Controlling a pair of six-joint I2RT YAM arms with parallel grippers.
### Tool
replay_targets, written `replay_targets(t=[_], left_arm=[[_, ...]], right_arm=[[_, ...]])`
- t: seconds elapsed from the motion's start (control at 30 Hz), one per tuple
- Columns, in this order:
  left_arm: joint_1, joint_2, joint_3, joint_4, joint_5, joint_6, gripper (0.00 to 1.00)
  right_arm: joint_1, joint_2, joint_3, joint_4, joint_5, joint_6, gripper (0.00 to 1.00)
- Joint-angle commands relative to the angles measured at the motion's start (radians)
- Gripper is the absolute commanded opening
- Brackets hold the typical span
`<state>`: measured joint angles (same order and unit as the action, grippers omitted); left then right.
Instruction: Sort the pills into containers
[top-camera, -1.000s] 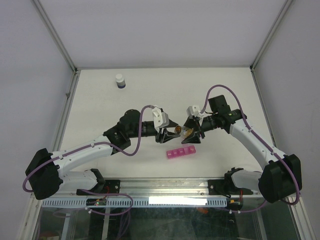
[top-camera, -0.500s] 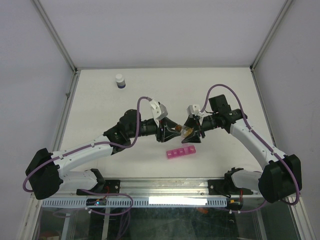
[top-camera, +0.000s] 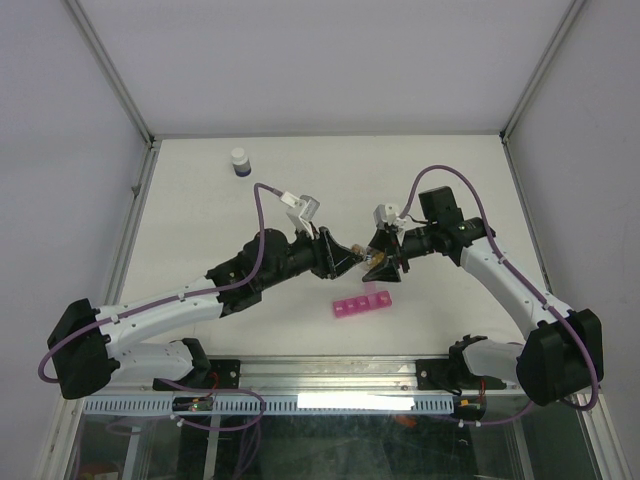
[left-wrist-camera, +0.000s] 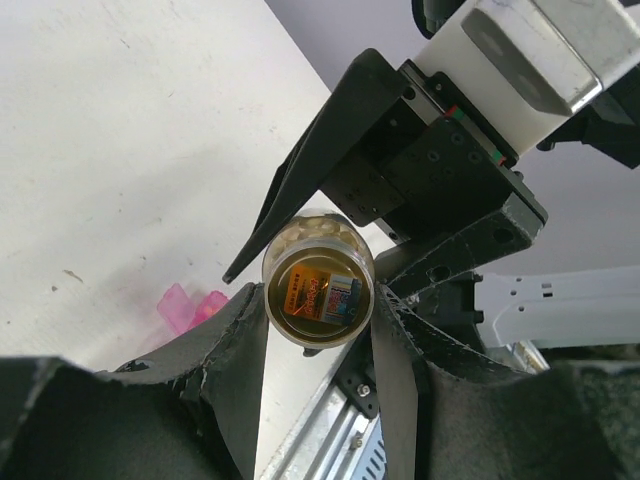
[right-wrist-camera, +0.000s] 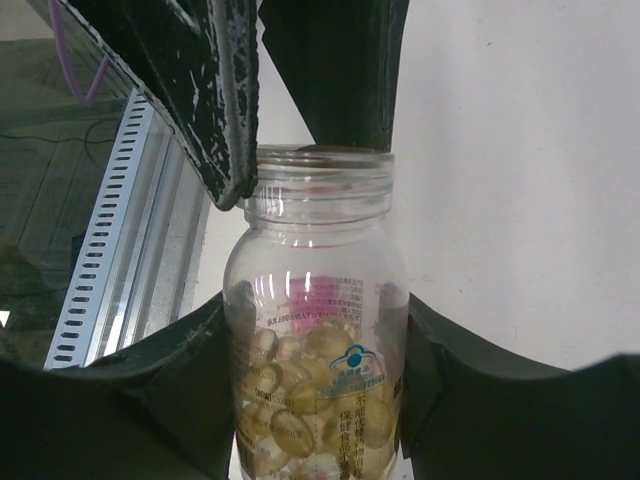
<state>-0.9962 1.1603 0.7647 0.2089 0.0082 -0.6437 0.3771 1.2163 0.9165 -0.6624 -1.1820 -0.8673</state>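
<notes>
A small clear vial (top-camera: 372, 262) of yellow softgel pills hangs in the air between my two grippers, above the table. My right gripper (top-camera: 382, 264) is shut on its body (right-wrist-camera: 318, 390), the threaded neck bare and pointing away. My left gripper (top-camera: 352, 259) is shut on the amber cap (left-wrist-camera: 318, 290) at the vial's mouth; its fingers (right-wrist-camera: 215, 90) show at the neck in the right wrist view. The pink pill-box strip (top-camera: 362, 303) lies on the table just below the vial, right side up. It also shows in the left wrist view (left-wrist-camera: 190, 308).
A white-capped dark bottle (top-camera: 239, 162) stands at the far left of the table. The metal rail (top-camera: 330, 375) runs along the near edge, close to the pill box. Enclosure walls border the table on the left, right and back.
My left wrist has rolled, its camera swinging up and to the left, while its fingers stay at the vial's mouth. My right gripper and the vial have hardly moved.
</notes>
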Motion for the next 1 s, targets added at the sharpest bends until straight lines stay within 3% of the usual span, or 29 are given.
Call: replay_targets(t=[0.0, 0.2, 0.4, 0.5, 0.6, 0.73, 0.97], left_arm=[[0.001, -0.053, 0.054, 0.072, -0.072, -0.156, 0.03], [0.002, -0.074, 0.057, 0.041, -0.083, -0.257, 0.01], [0.002, -0.059, 0.061, 0.031, -0.082, -0.271, 0.09], [0.002, -0.046, 0.063, 0.04, -0.061, -0.227, 0.25], [0.002, -0.045, 0.057, 0.064, -0.032, -0.207, 0.53], [0.002, -0.063, 0.042, 0.097, 0.001, -0.174, 0.76], [0.002, -0.11, 0.015, 0.073, 0.007, -0.116, 0.98]], right_arm=[[0.003, -0.018, 0.032, 0.036, -0.034, -0.005, 0.0], [0.003, -0.013, 0.031, 0.04, -0.037, 0.001, 0.0], [0.002, -0.015, 0.03, 0.04, -0.042, 0.0, 0.0], [0.003, -0.015, 0.029, 0.039, -0.046, -0.001, 0.0], [0.002, -0.017, 0.031, 0.033, -0.054, -0.007, 0.0], [0.003, -0.016, 0.032, 0.025, -0.06, -0.014, 0.0], [-0.002, -0.015, 0.039, 0.003, -0.084, -0.033, 0.0]])
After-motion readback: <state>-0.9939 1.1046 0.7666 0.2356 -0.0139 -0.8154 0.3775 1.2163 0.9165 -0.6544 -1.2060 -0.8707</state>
